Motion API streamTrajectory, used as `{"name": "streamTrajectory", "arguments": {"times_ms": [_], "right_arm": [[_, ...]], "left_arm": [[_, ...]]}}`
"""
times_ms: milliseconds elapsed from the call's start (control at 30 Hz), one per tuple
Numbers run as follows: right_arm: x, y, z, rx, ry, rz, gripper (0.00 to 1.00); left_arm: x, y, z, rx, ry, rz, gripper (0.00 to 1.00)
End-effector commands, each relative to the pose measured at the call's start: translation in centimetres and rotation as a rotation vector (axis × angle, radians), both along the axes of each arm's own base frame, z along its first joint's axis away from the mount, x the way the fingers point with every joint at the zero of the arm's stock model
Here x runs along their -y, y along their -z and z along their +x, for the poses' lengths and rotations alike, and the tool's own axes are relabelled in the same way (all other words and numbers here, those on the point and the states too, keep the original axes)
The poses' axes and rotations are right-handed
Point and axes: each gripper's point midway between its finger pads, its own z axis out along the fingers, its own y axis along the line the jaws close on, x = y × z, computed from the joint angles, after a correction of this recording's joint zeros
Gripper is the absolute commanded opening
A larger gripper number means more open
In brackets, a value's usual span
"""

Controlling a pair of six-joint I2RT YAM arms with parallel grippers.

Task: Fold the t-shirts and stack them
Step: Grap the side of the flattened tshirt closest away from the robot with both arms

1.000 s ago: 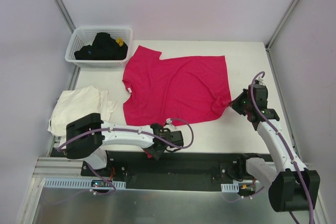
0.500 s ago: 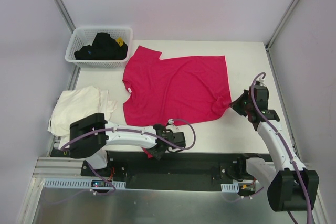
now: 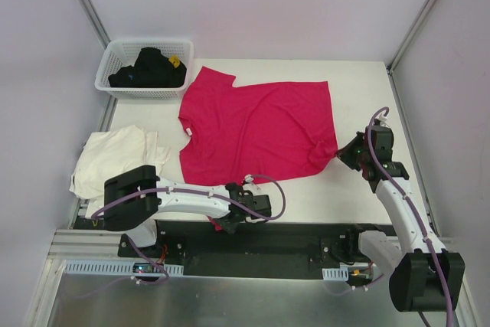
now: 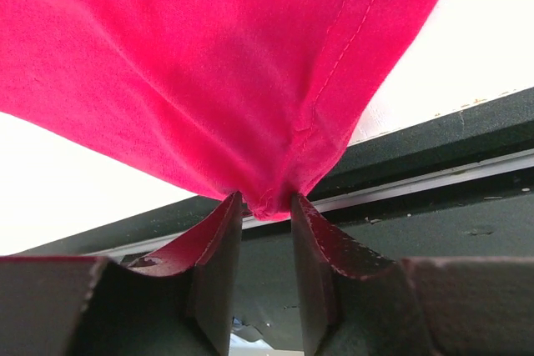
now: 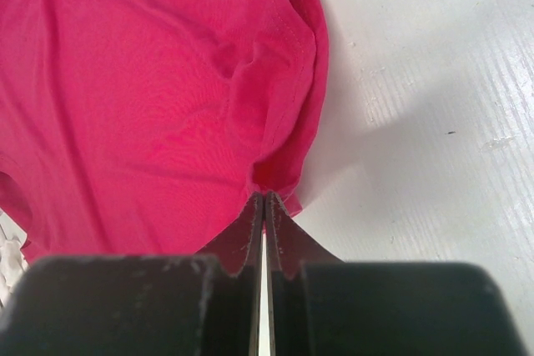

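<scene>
Magenta-red t-shirt (image 3: 256, 132) lies spread mid-desk, mostly flat, neck side to the left, one sleeve pointing at the far-left corner. Cream-white t-shirt (image 3: 115, 155) sits crumpled at the left edge of the desk (image 3: 360, 89), just beside the red one.

Top view gives the layout only; my grips are too small there to judge. Left wrist view settles one. My left gripper (image 4: 265, 206) is still closing on the bunched end of the red shirt's near sleeve between its fingertips. The cloth fans out taut from the fingertips, seam stitching visible, with the black frame (image 4: 434, 156) under the desk edge behind it. In top view that sleeve end is only a red scrap hanging over the near edge.

Right wrist view settles the other. My right gripper (image 5: 264, 199) has its jaws pressed together on the shirt's corner at the hem, folds running away from the tips, bare white desk to the right.

Left arm lies low along the near edge, reaching from its base on the left toward the middle, wrist at the desk's lip. Right arm reaches forward up the right side, wrist turned left at the shirt's near-right corner.

White lattice basket (image 3: 142, 91) with dark clothes (image 3: 149, 67) stands at the far-left corner, well apart from both grippers.
</scene>
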Motion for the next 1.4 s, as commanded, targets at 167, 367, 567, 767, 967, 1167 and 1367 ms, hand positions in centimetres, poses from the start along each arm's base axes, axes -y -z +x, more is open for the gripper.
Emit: {"name": "streamTrajectory", "arguments": {"times_ms": [167, 367, 567, 767, 967, 1167, 1367], "right_arm": [[0.3, -0.4, 0.3, 0.032, -0.001, -0.006, 0.01], [0.2, -0.4, 0.5, 0.028, -0.001, -0.003, 0.01], [0.3, -0.3, 0.4, 0.023, 0.001, -0.002, 0.01], [0.6, -0.5, 0.2, 0.025, 0.011, -0.014, 0.01], [0.7, -0.5, 0.1, 0.027, 0.019, -0.018, 0.01], [0.8, -0.3, -0.1, 0.02, 0.025, -0.016, 0.01], [1.0, -0.3, -0.5, 0.016, 0.03, -0.026, 0.01]], "left_arm": [[-0.8, -0.1, 0.2, 0.035, 0.006, 0.052, 0.13], [-0.5, -0.1, 0.4, 0.04, 0.019, 0.054, 0.11], [-0.2, -0.7, 1.2, 0.08, 0.034, 0.045, 0.0], [0.7, -2.5, 2.5, 0.145, 0.047, 0.017, 0.0], [-0.5, -6.2, 5.3, 0.241, -0.024, 0.043, 0.0], [-2.2, -10.1, 8.5, 0.33, -0.115, 0.002, 0.0], [-4.0, -13.4, 10.8, 0.427, -0.149, 0.054, 0.0]]}}
